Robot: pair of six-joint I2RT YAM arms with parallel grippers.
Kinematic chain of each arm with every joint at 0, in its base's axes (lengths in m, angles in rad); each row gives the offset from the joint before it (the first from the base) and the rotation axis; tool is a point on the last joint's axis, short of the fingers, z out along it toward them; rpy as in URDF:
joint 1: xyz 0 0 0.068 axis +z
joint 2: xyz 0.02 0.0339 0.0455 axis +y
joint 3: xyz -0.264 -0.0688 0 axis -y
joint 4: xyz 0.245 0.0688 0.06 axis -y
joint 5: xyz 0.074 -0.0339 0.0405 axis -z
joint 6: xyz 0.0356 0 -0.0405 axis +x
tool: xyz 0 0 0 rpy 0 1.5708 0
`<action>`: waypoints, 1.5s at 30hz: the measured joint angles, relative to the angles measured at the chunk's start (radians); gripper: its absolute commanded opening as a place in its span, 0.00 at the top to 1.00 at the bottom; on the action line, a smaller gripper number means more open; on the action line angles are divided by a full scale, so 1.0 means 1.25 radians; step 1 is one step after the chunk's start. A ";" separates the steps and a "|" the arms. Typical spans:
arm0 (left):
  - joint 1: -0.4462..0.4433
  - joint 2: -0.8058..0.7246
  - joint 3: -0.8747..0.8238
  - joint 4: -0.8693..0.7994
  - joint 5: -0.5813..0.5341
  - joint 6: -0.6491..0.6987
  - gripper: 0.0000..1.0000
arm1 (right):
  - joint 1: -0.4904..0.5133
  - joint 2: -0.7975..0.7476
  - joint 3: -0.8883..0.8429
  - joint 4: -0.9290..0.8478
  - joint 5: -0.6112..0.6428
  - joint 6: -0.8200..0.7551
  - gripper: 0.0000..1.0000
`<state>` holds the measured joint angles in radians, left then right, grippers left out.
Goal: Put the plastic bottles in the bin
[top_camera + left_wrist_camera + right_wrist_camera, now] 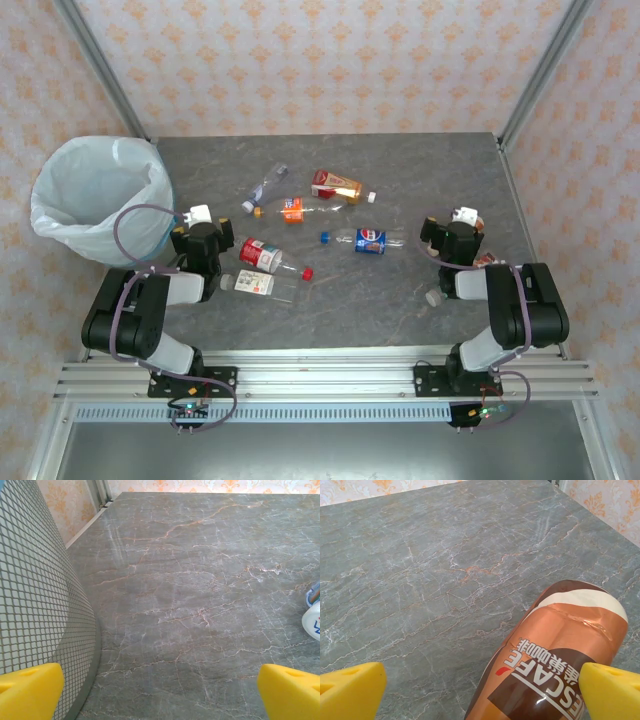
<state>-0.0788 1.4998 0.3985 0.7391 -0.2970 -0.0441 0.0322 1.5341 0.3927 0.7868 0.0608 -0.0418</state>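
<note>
While holding nothing, jaws wide apart on left gripper (160, 692) and right gripper (480, 692), both near. Loose bottles (262, 254) scattered across the table (400, 300); bin (75, 235) far left. Starting step, seemingly: next calls for lowering onto the brown bottle (560, 650) by the right jaws, then closing.

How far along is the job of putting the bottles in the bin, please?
Done: nothing visible; no bottle shows inside the bin. In hand: nothing; the left gripper and right gripper are both open, the right one above a brown coffee bottle. Left: that bottle and several more lying on the table, such as the red-labelled bottle.
</note>
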 measured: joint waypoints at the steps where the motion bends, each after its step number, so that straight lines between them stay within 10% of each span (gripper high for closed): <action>1: 0.000 0.000 0.000 0.000 0.000 0.000 0.00 | 0.000 0.000 0.000 0.000 0.000 0.000 0.01; 34: -0.005 -0.001 0.001 -0.002 -0.013 0.001 0.00 | 0.000 -0.012 0.000 -0.009 0.000 0.000 0.01; 45: -0.071 -0.100 0.139 -0.221 -0.070 0.021 0.00 | 0.000 -0.209 0.037 -0.169 -0.029 0.009 0.01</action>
<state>-0.1680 1.3743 0.5720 0.4629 -0.3843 -0.0181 0.0322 1.2732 0.4393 0.5755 0.0246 -0.0299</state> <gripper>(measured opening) 0.998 0.992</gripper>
